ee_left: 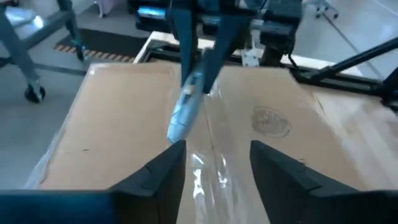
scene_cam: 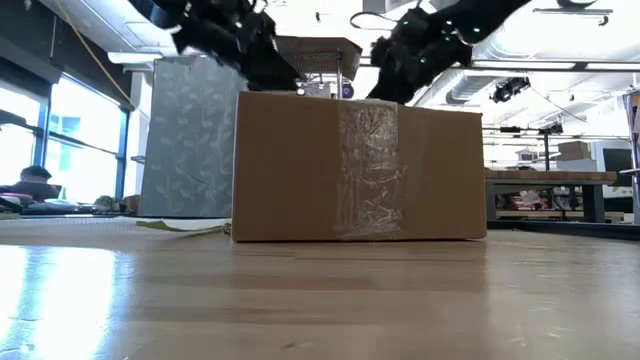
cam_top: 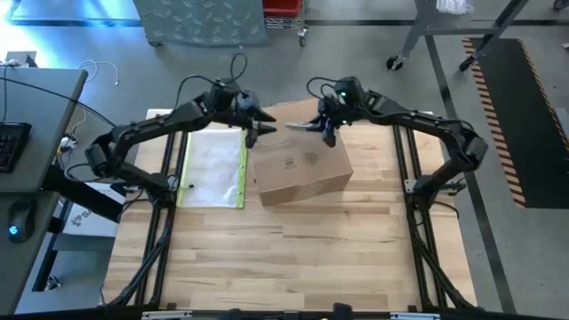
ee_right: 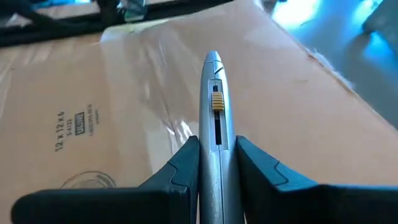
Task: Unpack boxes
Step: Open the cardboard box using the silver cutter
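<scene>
**Knife in the right gripper meets a taped carton**

A brown cardboard carton sits closed on the wooden table, toward the far side and roughly midway between the two arms, its top seam covered by a strip of clear tape, with another running down the side facing the low camera. Both arms reach in over the carton's far edge. The right gripper has its fingers clamped on a slim silver utility knife with a yellow slider; the knife points forward from between the fingers, and the carton's top lies directly beneath it, along the taped seam. Printed size marks and a round stamp show on the cardboard just beside the blade's line. The left gripper hovers over the same seam from the opposite side, its fingers parted and holding nothing, with the tape showing in the gap between them; the knife's tip hangs just ahead of them. A flat clear sleeve with a yellow edge lies on the table just beside the carton, on the left arm's side.
</scene>
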Motion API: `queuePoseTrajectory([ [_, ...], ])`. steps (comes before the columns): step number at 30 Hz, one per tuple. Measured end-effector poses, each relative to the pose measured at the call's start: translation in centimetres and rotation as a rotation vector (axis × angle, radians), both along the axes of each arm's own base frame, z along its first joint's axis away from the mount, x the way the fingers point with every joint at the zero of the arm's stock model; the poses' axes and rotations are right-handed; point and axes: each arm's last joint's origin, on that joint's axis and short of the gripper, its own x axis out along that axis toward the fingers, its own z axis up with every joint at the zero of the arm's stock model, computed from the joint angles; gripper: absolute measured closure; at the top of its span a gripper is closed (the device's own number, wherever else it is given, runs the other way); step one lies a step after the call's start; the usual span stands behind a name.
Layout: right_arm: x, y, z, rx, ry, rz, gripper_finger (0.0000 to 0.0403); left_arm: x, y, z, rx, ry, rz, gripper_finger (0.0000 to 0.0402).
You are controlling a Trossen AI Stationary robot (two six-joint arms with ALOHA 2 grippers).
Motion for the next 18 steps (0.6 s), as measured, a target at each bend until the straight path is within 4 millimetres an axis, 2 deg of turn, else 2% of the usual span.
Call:
queuePoseTrajectory([
  [4, -2.6, -0.1, 1.2, -0.05, -0.138, -0.076, 0.0344, -1.6, -0.4, -0.2, -0.023, 0.144, 0.19, 0.0235],
  [6, -4.3, -0.2, 1.1, -0.068, -0.192, -0.133, 0.0344, -2.5, -0.7, -0.4, -0.053, 0.228, 0.307, 0.0241],
  [9, -6.8, -0.7, -0.4, -0.067, -0.22, -0.252, 0.0344, -3.9, -1.1, -0.7, -0.095, 0.34, 0.501, 0.0263],
  [11, -8.3, -0.8, -0.6, -0.097, -0.278, -0.328, 0.0344, -4.5, -1.1, -1.6, -0.106, 0.394, 0.618, 0.0283],
  [13, -9.7, -1.0, -1.0, -0.116, -0.323, -0.401, 0.0344, -4.8, -0.9, -2.7, -0.151, 0.41, 0.664, 0.0304],
  [18, -11.3, -0.7, -4.2, -0.034, -0.372, -0.551, 0.0344, -4.1, 0.3, -6.2, -0.215, 0.318, 0.665, 0.0353],
])
